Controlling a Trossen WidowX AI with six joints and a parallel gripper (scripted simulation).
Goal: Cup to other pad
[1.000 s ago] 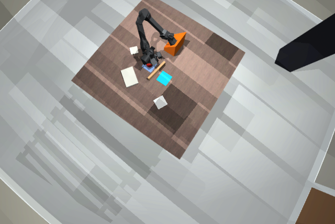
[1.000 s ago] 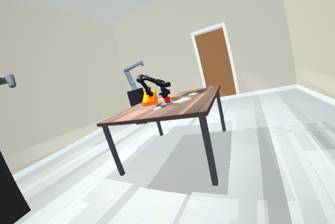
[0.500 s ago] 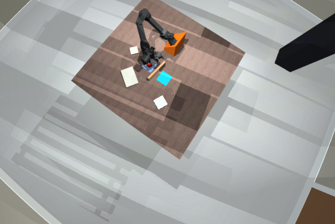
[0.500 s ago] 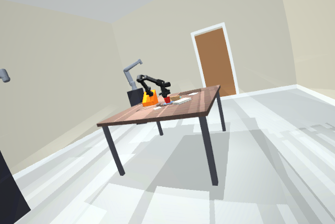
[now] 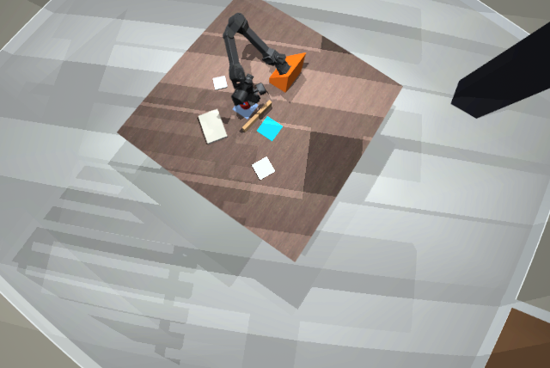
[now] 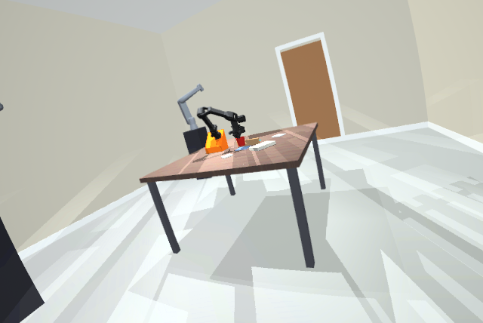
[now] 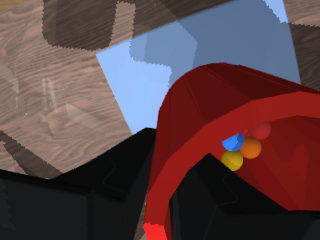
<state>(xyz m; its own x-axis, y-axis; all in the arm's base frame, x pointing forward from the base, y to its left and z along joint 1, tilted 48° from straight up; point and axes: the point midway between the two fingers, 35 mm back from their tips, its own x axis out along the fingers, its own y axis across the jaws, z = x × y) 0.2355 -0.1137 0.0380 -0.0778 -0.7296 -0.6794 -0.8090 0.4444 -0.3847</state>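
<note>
Over pale-blue pad (image 7: 134, 83), hand (image 7: 156, 180) gripping cup (image 7: 220, 114), marbles (image 7: 242, 147) inside

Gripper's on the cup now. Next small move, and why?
Probably a slow, straight lift, keeping the cup level. The gripper is shut on the red cup, which sits over the pale blue pad. The marbles are in the cup, and a wooden bar lies before the cyan pad.

Red cup (image 7: 220, 114) holds 4 marbles (image 7: 242, 147), tilted over the pale blue pad (image 7: 167, 67); cyan pad (image 5: 269, 127) lies toward 4 o'clock.
</note>
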